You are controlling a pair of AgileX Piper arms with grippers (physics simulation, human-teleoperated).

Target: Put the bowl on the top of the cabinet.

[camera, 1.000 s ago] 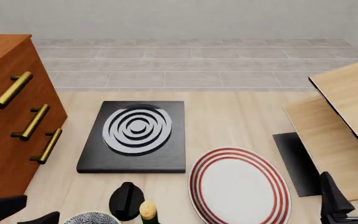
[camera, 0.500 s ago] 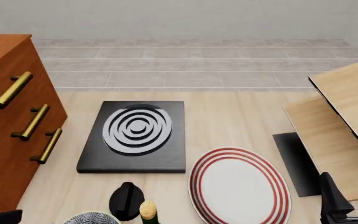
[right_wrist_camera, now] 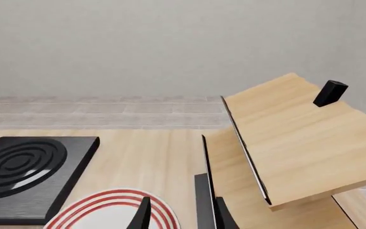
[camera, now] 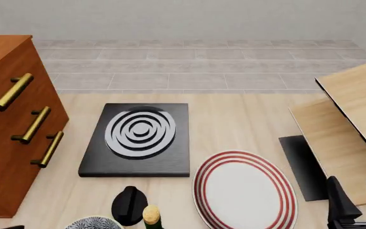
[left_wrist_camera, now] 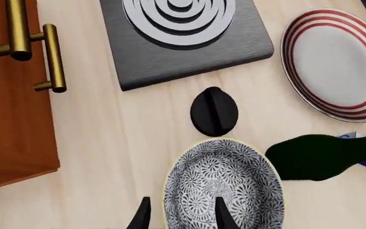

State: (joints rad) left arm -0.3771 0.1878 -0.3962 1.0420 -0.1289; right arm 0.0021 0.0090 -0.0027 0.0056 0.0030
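The cabinet [camera: 8, 124] stands at the table's left edge, its brass handles [camera: 34, 125] facing right toward a black slab with a silver spiral disc [camera: 139, 138]. In the front view the bowl [camera: 93, 223] is only a patterned sliver at the bottom edge, just left of a black egg-shaped object [camera: 129, 205] and a small yellow cap [camera: 150, 214]. The left wrist view gives what the front view cuts off: the whole bowl [left_wrist_camera: 224, 183] sits upright on the table [left_wrist_camera: 113, 143], near the black egg-shaped object [left_wrist_camera: 213, 110], with a dark green bottle [left_wrist_camera: 326, 155] lying across the view beside it. The left gripper [left_wrist_camera: 181, 214] points down over the bowl's near rim, its two fingertips [left_wrist_camera: 222, 212] apart with the rim between them; whether they already touch the rim is hard to judge from this angle. In the front view almost nothing of that arm shows.

Further right lies the plate with red rings [camera: 245, 191], then a pale wooden shelf unit [camera: 351, 129] at the table's right. The right gripper [camera: 356, 200] shows as two dark fingers at the lower right corner, spread apart and empty. Its wrist view looks level across the table, fingertips [right_wrist_camera: 141, 217] parted over the plate's edge [right_wrist_camera: 106, 207], with the shelf unit [right_wrist_camera: 291, 143] ahead and a small black block [right_wrist_camera: 330, 92] on its top board.
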